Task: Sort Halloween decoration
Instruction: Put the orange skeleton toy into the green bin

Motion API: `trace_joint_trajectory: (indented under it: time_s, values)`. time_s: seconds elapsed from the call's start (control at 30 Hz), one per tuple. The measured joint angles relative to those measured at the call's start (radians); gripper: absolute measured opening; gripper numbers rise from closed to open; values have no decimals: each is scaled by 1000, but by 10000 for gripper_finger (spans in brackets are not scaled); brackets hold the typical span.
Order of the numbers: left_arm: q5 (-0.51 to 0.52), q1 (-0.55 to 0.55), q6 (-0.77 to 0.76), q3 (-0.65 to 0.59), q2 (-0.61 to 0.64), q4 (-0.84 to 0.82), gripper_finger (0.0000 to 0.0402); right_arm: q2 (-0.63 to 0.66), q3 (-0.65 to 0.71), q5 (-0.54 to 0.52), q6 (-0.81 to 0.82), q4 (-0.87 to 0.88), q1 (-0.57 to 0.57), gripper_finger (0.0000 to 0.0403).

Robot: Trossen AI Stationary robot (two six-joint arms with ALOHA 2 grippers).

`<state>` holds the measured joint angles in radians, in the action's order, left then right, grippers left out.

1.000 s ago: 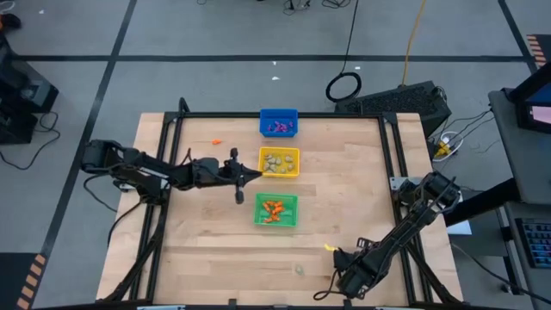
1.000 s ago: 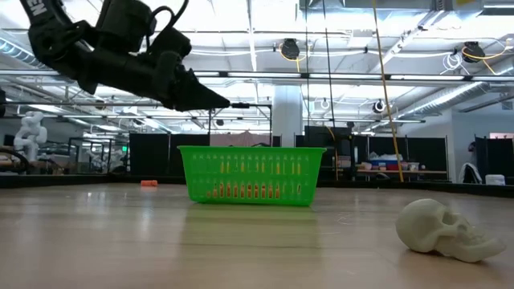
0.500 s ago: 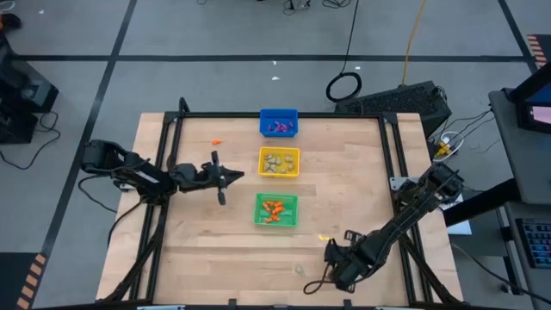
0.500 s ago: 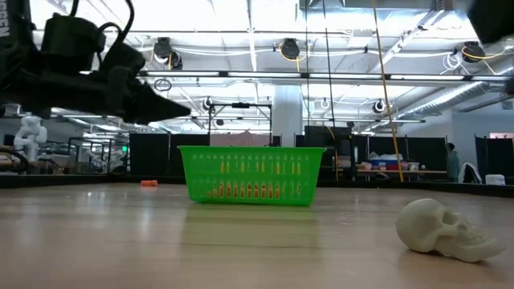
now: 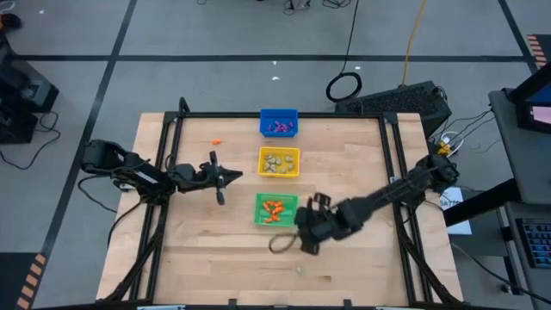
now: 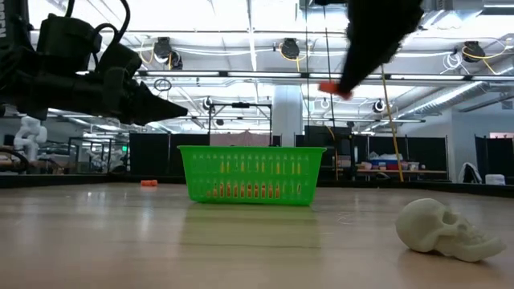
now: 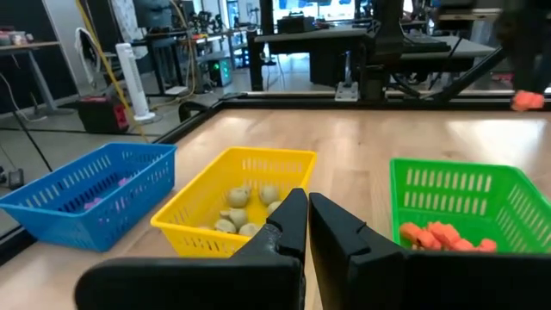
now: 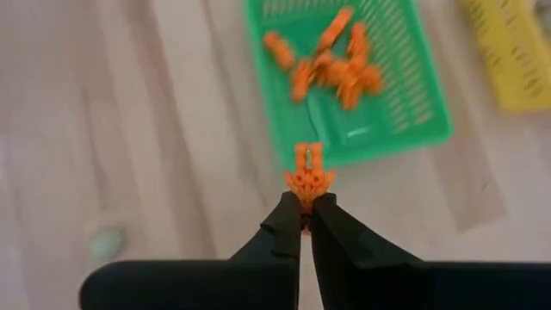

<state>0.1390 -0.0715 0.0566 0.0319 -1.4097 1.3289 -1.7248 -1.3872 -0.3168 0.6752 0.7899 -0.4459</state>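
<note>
My right gripper (image 8: 306, 205) is shut on a small orange trinket (image 8: 307, 176) above the table, just short of the green bin (image 5: 276, 210), which holds several orange trinkets. In the low view the trinket (image 6: 331, 88) shows high above the bin (image 6: 250, 175). My left gripper (image 7: 307, 207) is shut and empty, hovering left of the yellow bin (image 5: 280, 162), which holds pale trinkets. The blue bin (image 5: 278, 122) holds purple ones. A pale skull trinket (image 6: 446, 229) lies on the table near the front edge. One orange trinket (image 5: 216, 141) lies at the far left. My right gripper pinches the orange trinket by its lower end (image 8: 305, 195) between its two fingertips. The rest of the trinket sticks out past the tips. The fingers come from above, slanting down toward the green bin. The trinket is lifted clear of the table.
The three bins stand in a row down the table's middle, blue farthest, green nearest. A black frame (image 5: 172, 129) runs along the table's edges. A cable loop (image 5: 280, 244) hangs beside my right wrist. Bare wood lies left and right of the bins.
My right gripper has swung from the table's near right corner toward the left and far side, up to the green bin, carrying the orange trinket lifted clear. My left gripper has drawn back from the yellow bin toward the table's left edge, then stayed still.
</note>
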Motion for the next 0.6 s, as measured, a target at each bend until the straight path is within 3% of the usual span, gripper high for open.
trace_joint_trajectory:
  time_s: [0.3,0.4,0.6]
  values:
    - [-4,0,-3,0,0,-6,15,-42,-1,8,-159,-44,151,4]
    - [-6,0,-3,0,0,-7,15,-67,-1,57,-183,-66,182,3]
    - [-8,0,-3,0,0,-14,15,-101,-1,59,-198,-69,221,4]
